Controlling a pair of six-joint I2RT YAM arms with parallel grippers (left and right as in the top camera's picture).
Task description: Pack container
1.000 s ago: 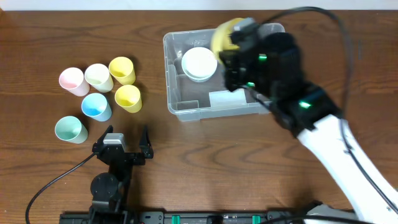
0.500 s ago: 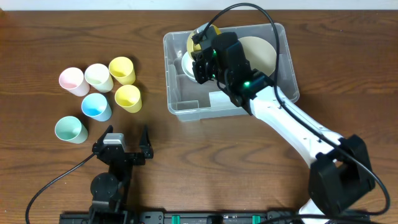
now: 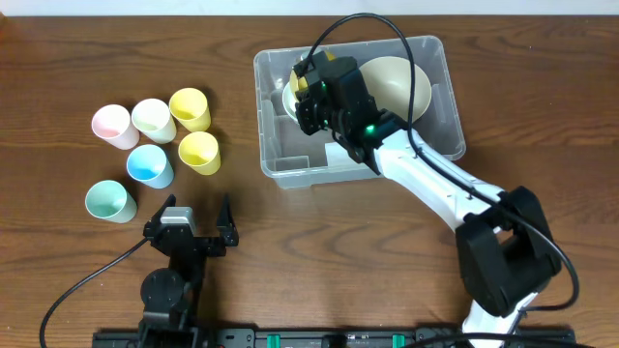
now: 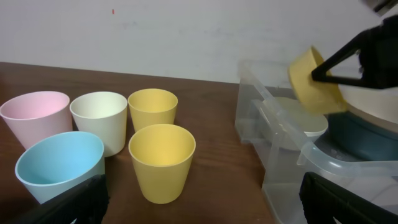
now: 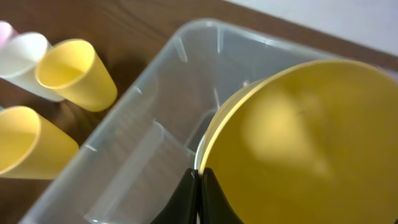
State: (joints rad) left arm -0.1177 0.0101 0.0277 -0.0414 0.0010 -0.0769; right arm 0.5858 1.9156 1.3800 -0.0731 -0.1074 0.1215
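The clear container [image 3: 267, 145] stands at the back centre of the table. My right gripper [image 3: 304, 95] is shut on the rim of a yellow bowl [image 3: 299, 68] and holds it tilted on edge over the container's left part, above a white bowl [image 3: 287, 101]. The right wrist view shows the yellow bowl [image 5: 311, 143] filling the right part of the frame, with the gripper [image 5: 199, 190] pinching its rim. A large cream bowl [image 3: 392, 82] lies in the container's right part. My left gripper [image 3: 199, 206] is open near the front edge, with nothing between its fingers [image 4: 68, 205].
Several cups stand left of the container: pink [image 3: 111, 124], cream [image 3: 153, 118], two yellow [image 3: 191, 108] [image 3: 199, 151], blue [image 3: 150, 165] and green [image 3: 109, 201]. A dark grey-blue bowl [image 4: 354, 137] sits under the cream bowl. The right arm reaches diagonally across the container's front right corner.
My right gripper has carried the yellow bowl leftward and down, from above the container's back right to its left part. This uncovered the cream bowl. The left arm has not moved.
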